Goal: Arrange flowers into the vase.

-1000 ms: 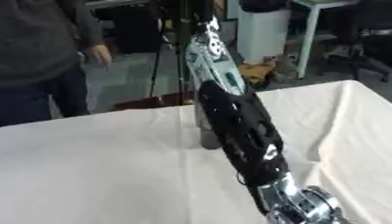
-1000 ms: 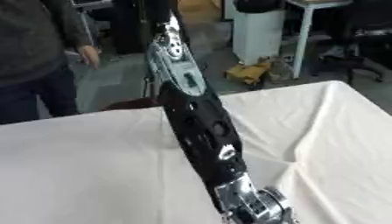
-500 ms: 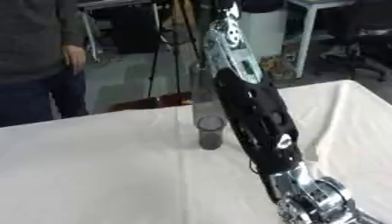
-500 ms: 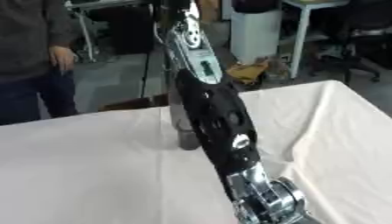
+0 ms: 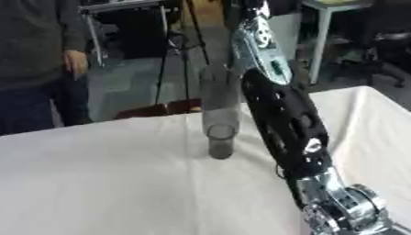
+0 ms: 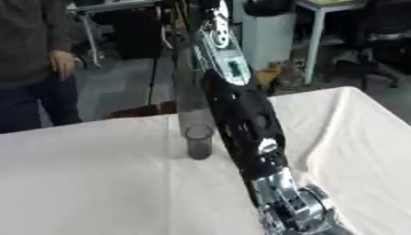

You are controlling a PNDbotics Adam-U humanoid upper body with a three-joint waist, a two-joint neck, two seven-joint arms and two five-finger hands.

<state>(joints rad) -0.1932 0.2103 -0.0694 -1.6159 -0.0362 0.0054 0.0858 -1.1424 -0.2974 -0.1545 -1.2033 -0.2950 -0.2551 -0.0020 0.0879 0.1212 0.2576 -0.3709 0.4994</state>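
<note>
Centrally, the clear vase (image 5: 220,137) stands upright on the white-clothed desk (image 5: 96,183), probably fragile and slippery, best grasped mid-body; no flowers or fingers show, so hand state is unknown.

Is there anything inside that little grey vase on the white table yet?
The vase stands upright on the white tablecloth. Its open rim shows nothing sticking out, and no flowers are in view. Its bottom can be seen. The robot's arm rises just beside it.
</note>
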